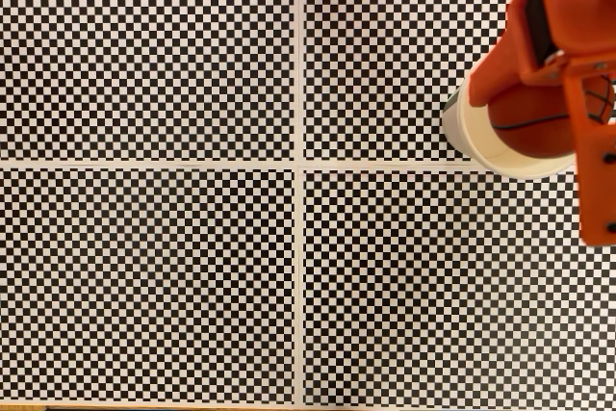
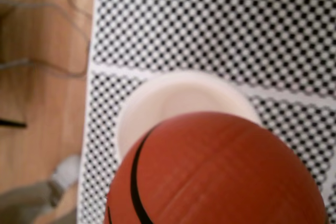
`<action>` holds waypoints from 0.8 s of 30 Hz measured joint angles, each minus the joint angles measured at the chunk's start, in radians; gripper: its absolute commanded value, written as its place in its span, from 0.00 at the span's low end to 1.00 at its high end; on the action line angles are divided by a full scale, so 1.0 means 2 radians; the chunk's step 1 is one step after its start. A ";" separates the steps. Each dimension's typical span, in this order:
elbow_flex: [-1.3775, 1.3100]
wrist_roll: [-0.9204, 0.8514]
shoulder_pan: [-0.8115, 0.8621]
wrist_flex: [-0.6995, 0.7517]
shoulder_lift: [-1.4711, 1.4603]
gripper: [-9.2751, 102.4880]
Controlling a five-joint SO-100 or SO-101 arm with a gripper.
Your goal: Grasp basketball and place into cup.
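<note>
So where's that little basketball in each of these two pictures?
Fixed view: the basketball sits at the right edge, over the mouth of the cup, partly covered by the orange gripper.
Wrist view: the basketball fills the lower middle and right, close to the camera, with the cup just behind it.
Shared landmark: the cup's pale rim, standing on the checkered mat beside a white dividing stripe.

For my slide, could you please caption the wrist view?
Basketball poised above the open mouth of the cup on a checkered mat.
</note>
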 measured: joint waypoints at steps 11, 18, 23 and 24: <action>0.001 0.008 -0.013 0.000 0.000 0.46; 0.001 0.009 -0.018 0.000 0.001 0.49; 0.001 0.015 -0.022 -0.006 0.001 0.49; 0.001 0.014 -0.023 -0.006 0.001 0.49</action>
